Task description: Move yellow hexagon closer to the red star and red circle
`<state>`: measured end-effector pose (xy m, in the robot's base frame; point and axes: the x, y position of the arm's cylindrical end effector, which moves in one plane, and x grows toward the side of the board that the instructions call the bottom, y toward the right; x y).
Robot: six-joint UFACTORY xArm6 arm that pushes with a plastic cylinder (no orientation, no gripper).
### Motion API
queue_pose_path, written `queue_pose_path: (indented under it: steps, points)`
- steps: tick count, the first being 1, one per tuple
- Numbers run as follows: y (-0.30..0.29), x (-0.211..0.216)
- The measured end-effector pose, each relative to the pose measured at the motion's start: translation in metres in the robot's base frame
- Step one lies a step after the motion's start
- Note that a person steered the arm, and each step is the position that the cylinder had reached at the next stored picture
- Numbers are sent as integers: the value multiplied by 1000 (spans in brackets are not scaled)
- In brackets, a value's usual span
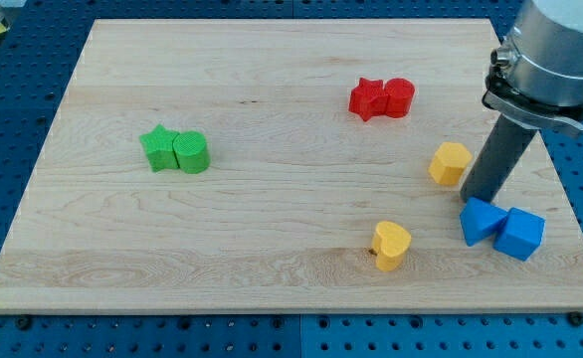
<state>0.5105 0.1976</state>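
Here, on the wooden surface (272,249): yellow hexagon (451,163) at the view's right, just left of my tip (474,199), below-right of the touching red star (368,98) and red circle (399,96); no gripper fitted.

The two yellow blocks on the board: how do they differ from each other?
The yellow hexagon has flat sides, while the yellow heart has two rounded lobes. The yellow hexagon lies nearer the red star and red circle; the yellow heart lies nearer the view's bottom. My tip is just right of the yellow hexagon, but well clear of the yellow heart. Both share the same yellow.
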Motion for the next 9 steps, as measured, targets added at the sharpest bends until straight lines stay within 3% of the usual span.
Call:
queue_pose_path:
  steps: [2, 6, 9]
  points:
    - [4, -33]
    - [-1, -38]
    - [-73, -19]
